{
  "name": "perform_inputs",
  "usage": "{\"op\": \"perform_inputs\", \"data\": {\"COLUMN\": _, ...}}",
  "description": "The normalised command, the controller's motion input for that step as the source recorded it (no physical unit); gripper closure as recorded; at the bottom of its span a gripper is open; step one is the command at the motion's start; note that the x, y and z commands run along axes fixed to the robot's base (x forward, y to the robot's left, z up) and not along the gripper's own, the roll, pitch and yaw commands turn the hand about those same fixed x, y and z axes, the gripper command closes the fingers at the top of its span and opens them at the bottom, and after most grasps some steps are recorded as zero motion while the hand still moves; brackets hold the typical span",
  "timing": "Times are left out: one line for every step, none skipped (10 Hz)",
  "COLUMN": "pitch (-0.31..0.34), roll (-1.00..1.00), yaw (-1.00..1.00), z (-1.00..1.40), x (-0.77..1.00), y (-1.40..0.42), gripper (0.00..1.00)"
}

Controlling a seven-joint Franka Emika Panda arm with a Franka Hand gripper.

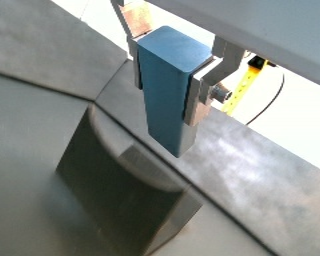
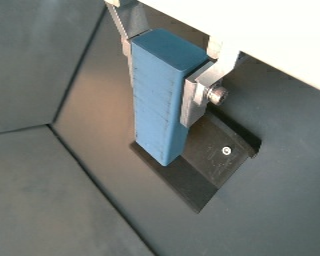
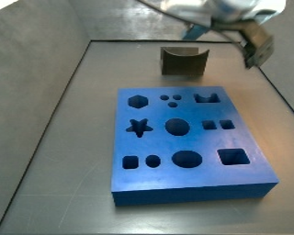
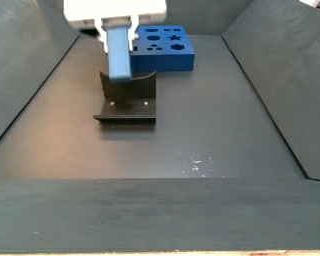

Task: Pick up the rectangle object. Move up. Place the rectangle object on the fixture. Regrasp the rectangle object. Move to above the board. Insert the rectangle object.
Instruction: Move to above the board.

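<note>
Wrist views: gripper (image 1: 176, 85) closed on the rectangle object (image 1: 170, 90), clamped near its upper end by the silver fingers (image 1: 200, 95); block hung tilted, free end pointing down. Fixture (image 1: 123, 185) seen below and slightly aside of the block's free end; gap or contact not readable here. From the opposite wrist camera, block (image 2: 163, 95) over the fixture's base plate (image 2: 216, 160), lower end close to it.

Side views: gripper (image 4: 119, 40) directly above the fixture (image 4: 127, 95), block (image 4: 120, 55) tilted, lower end at about notch height. Board (image 3: 186, 138) lay well apart, beyond the fixture. Gripper mostly cropped in that view; fixture (image 3: 183, 61) visible near it.

Judged step: lifting the block off the fixture. Advisable: keep lifting clear of the fixture, hold the grip.
</note>
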Motion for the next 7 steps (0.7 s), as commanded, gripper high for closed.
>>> {"op": "perform_inputs", "data": {"pitch": 0.243, "roll": -0.01, "yaw": 0.17, "z": 1.0, "x": 0.15, "y": -0.24, "gripper": 1.0}}
{"op": "perform_inputs", "data": {"pitch": 0.217, "roll": 0.0, "yaw": 0.17, "z": 1.0, "x": 0.15, "y": -0.23, "gripper": 1.0}}
{"op": "perform_inputs", "data": {"pitch": 0.189, "roll": -0.01, "yaw": 0.17, "z": 1.0, "x": 0.15, "y": -0.22, "gripper": 1.0}}
{"op": "perform_inputs", "data": {"pitch": 0.173, "roll": -0.01, "yaw": 0.17, "z": 1.0, "x": 0.15, "y": -0.21, "gripper": 1.0}}
{"op": "perform_inputs", "data": {"pitch": 0.164, "roll": -0.01, "yaw": 0.16, "z": 1.0, "x": 0.15, "y": -0.21, "gripper": 1.0}}
{"op": "perform_inputs", "data": {"pitch": 0.137, "roll": -0.02, "yaw": 0.14, "z": 1.0, "x": 0.14, "y": -0.2, "gripper": 1.0}}
{"op": "perform_inputs", "data": {"pitch": 0.124, "roll": -0.02, "yaw": 0.14, "z": 1.0, "x": 0.14, "y": -0.19, "gripper": 1.0}}
